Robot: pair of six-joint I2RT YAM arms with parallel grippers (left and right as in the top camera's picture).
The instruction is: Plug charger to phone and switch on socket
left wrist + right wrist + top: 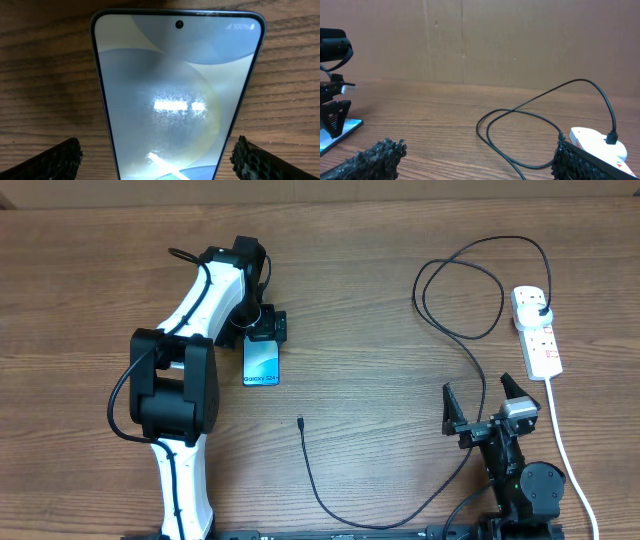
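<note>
Left pincer (265,336) gapes astride the slick phone (262,366); the limp charger (311,467), off toward the open right pincer (481,398), probably wants pinching just behind its stiff tip.

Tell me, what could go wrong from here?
1. The left end effector straddles the phone, open; a careless move could shove it askew.
2. The cable tip is tiny and lies apart from the phone; a grab might miss it.
3. The cable loops beside the power strip; the right end effector might snag it.
</note>
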